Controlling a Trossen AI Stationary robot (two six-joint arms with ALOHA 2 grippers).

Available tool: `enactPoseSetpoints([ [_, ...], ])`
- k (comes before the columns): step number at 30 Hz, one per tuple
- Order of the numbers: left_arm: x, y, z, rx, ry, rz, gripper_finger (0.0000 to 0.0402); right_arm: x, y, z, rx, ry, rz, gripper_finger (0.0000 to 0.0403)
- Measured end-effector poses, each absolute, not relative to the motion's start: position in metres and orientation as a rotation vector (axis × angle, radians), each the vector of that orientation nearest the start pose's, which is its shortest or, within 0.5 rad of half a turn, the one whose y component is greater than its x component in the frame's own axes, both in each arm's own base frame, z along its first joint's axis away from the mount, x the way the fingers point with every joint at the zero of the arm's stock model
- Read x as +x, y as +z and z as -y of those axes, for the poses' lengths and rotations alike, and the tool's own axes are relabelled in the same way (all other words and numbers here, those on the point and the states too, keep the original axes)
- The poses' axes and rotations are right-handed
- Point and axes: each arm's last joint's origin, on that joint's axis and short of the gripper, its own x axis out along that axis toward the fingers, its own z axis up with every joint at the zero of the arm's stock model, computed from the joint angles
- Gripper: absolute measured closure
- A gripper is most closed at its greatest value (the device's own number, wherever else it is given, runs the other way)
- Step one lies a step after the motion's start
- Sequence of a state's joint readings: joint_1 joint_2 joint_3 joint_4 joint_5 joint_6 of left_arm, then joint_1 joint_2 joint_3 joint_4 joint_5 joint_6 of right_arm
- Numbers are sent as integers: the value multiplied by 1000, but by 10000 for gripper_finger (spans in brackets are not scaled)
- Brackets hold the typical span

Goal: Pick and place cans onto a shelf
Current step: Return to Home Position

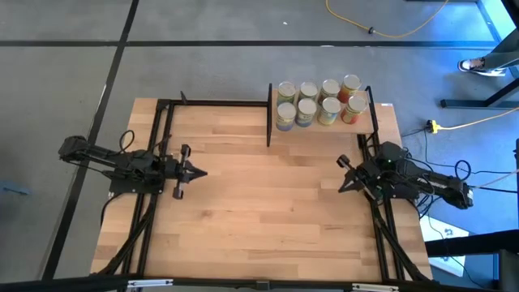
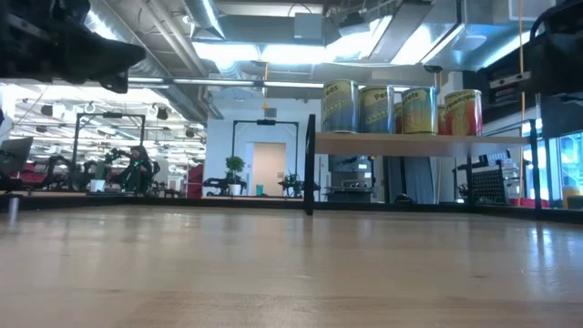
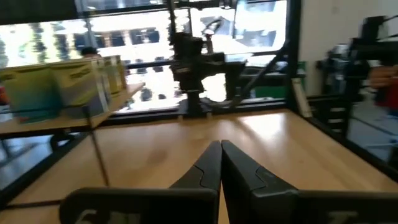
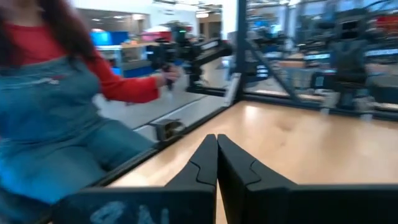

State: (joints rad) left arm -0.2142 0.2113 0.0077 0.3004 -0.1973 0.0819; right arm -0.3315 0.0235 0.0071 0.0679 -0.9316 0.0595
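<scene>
Several cans (image 1: 318, 102) stand upright in two rows on the shelf (image 1: 324, 123) at the table's far right; they also show in the low view (image 2: 401, 109) and the left wrist view (image 3: 62, 87). My left gripper (image 1: 203, 172) is shut and empty above the table's left side, pointing right. My right gripper (image 1: 341, 188) is shut and empty above the table's right side, pointing left, nearer than the shelf. Both sets of fingers show closed together in the wrist views (image 3: 221, 155) (image 4: 216, 149).
A black metal frame (image 1: 162, 146) runs along the table's left, far and right sides. The shelf's thin black posts (image 2: 310, 173) stand on the table. A person in a red top and denim (image 4: 56, 106) is beyond the table's near side. Bare wood lies between the arms.
</scene>
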Motion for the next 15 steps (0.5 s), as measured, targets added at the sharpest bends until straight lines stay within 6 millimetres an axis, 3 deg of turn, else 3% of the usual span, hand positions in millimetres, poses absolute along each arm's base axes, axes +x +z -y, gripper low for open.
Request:
enactPoseSetpoints([
  [7,108,176,23,48,-180,82,402,89,170,-5,53,757,9,397],
  [15,108,172,21,78,-122,51,402,90,170,-9,64,778,5,397],
])
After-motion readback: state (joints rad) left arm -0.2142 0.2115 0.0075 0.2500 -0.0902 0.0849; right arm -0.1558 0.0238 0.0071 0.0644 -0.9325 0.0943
